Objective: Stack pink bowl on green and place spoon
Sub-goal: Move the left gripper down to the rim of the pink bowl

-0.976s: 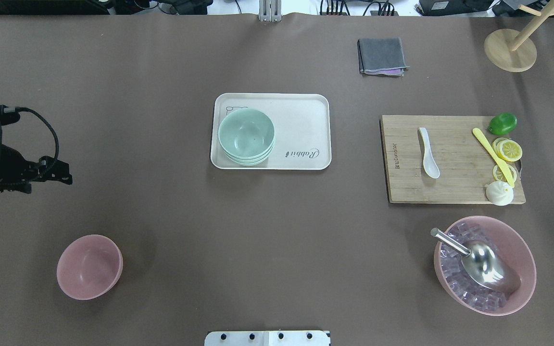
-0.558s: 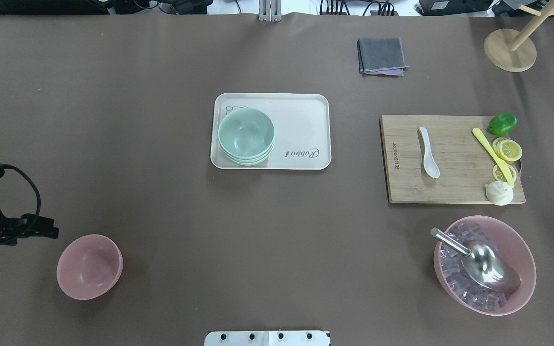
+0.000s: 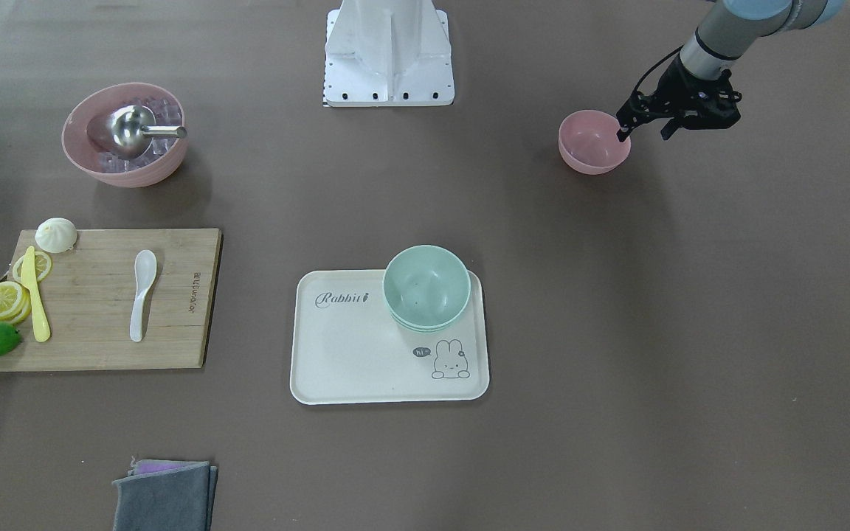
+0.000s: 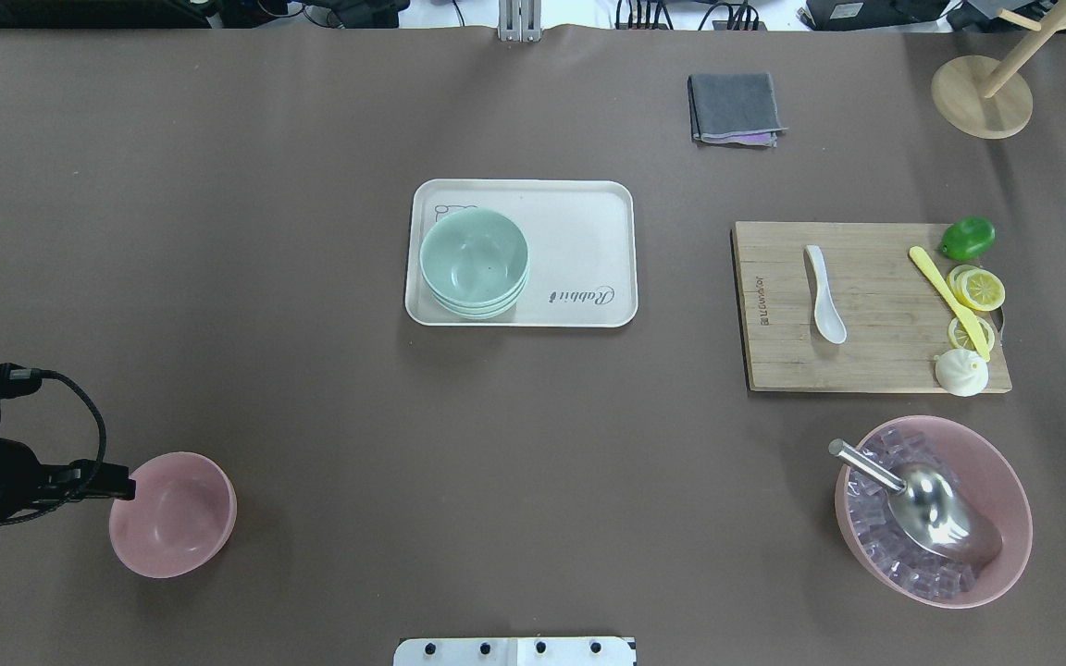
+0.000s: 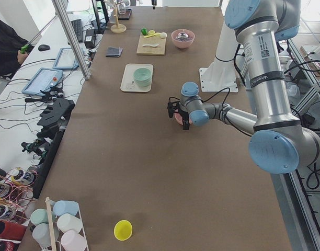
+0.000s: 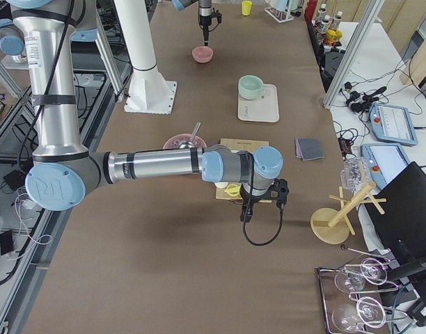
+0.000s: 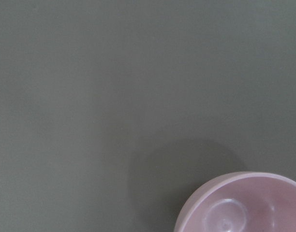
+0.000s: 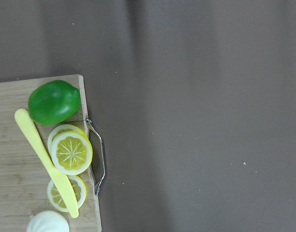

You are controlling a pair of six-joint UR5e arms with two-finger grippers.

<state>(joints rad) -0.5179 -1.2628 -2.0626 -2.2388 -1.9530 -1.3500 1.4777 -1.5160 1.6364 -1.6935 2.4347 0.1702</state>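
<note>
The small pink bowl [image 4: 172, 513] stands upright and empty at the table's near left; it also shows in the front view [image 3: 593, 141] and the left wrist view [image 7: 244, 205]. My left gripper [image 4: 112, 487] is open at the bowl's left rim, with one finger [image 3: 622, 133] at the rim and the other outside. The green bowls [image 4: 474, 262] are stacked on the left part of a white tray [image 4: 579, 231]. The white spoon [image 4: 824, 293] lies on a wooden cutting board [image 4: 866, 365]. My right gripper [image 6: 246, 209] hovers past the board's far right corner; it is open.
A large pink bowl [image 4: 1010, 490] of ice cubes holds a metal scoop [image 4: 931, 504]. On the board lie a lime [image 4: 966, 237], lemon slices [image 4: 979, 289], a yellow knife [image 4: 945, 294] and a bun [image 4: 960, 372]. A grey cloth [image 4: 737, 108] and wooden stand [image 4: 982, 97] sit at the back.
My left gripper has moved toward the table's near edge and then right, arriving at the pink bowl's left rim. The bowls and the spoon have not moved.
</note>
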